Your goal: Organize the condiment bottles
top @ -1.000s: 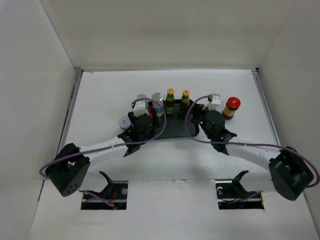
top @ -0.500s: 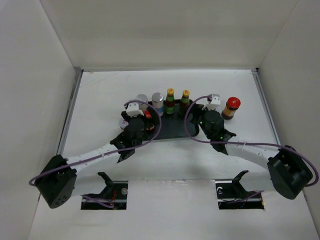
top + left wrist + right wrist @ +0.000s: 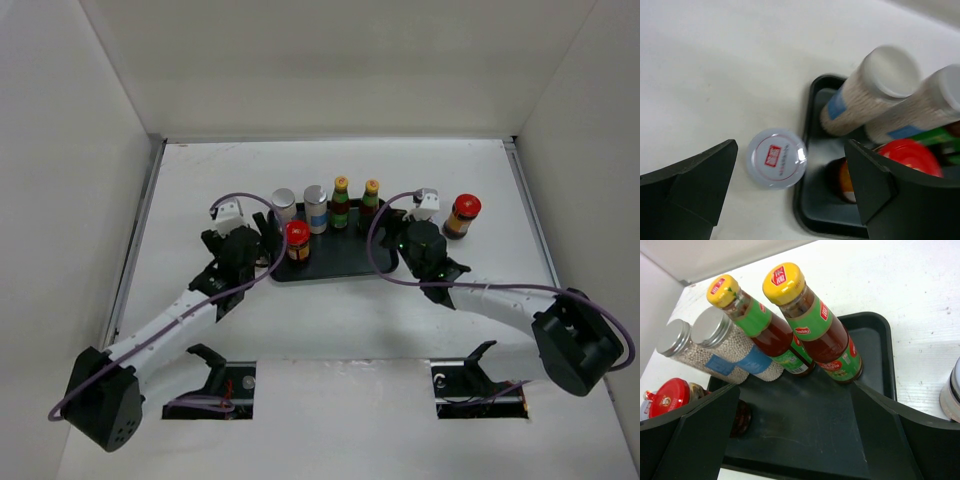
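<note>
Black plastic tray (image 3: 345,258) sits mid-table, holding most of the condiment bottles. Along its far edge stand two white shakers (image 3: 316,208) and two slim sauce bottles (image 3: 810,325) with yellow caps, all upright. A red-capped jar (image 3: 297,240) stands nearer, at the tray's left end. A second red-capped jar (image 3: 463,215) stands on the white table (image 3: 200,180), off the tray's right end.

Your left gripper (image 3: 791,150) hangs with its fingers spread wide and nothing between them but air. Below that gap is a short silver-lidded jar (image 3: 776,157), upright on the table just outside the tray's left rim. Neither finger touches it.

Your right gripper (image 3: 795,390) is also spread wide and empty, looking over the tray's bare right half. Another silver-lidded container shows at the right edge of that wrist view, cut off.

The short jar looks rigid, probably glass, so squeeze it firmly but not hard. Its lid is glossy and likely slippery. Take it across the full width of its side wall, below the lid. It is squat, so it should not tip, but it offers little height, and you must come down low. The white shakers beside it are tall and would topple easily; keep your fingers clear of them.
</note>
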Available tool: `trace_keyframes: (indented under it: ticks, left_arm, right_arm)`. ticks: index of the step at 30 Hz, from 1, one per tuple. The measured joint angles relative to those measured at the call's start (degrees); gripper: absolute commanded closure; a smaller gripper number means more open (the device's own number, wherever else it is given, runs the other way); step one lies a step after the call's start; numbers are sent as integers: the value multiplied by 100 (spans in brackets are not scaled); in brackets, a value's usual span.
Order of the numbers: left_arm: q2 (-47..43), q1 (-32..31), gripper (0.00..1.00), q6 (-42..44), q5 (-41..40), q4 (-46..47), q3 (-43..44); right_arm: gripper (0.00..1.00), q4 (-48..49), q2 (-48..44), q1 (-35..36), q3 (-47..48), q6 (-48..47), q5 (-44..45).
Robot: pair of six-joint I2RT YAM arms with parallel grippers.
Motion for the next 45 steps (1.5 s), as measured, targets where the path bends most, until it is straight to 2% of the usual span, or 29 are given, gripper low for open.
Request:
trace_keyframes:
  ticks: [5,12,15,18,21,25,29,32,36,37,39,42,44,45]
  left_arm:
    - [520,57,11,-17,251,-566,103]
    - [1073,83,25,-24,372,-608,155]
    - [1228,96,38,-24,304,-562,157]
    - [1300,90,57,-4,140,-474,157]
    - [1285,15,63,42,-15,-511,157]
    - [918,-136,64,208,-254,-678,157]
    - [2,-378,64,457,-584,-874,275]
    - [-428,-680,64,695,-765,-903,737]
    - [-400,-1290,63,890,-776,-577,1449]
    - [-286,-1445,63,922,-715,-483,1613]
    - [33,-1705,63,960,-551,-286,1886]
    - [640,-2002,63,968,-216,48,2098]
    - [1078,-2155,63,966,13,168,2146]
    - [1300,-2216,63,964,118,208,2155]
  right_arm:
    - [0,-7,118,0,0,-2,0]
    - [0,-7,127,0,0,0,0]
    - [0,-7,127,0,0,-2,-2]
    - [0,-7,131,0,0,-2,-2]
    - [0,-11,153,0,0,-2,-2]
    - [0,-7,155,0,0,0,-2]
    - [0,-7,155,0,0,-2,-2]
    - [0,-7,155,0,0,0,-2]
    - [0,-7,133,0,0,0,15]
    - [1,-7,111,0,0,0,35]
    - [11,-2,13,-2,-24,4,87]
    - [43,31,-278,-15,-146,2,229]
    - [57,103,-544,-70,-302,28,389]
    - [60,118,-662,-116,-367,44,472]
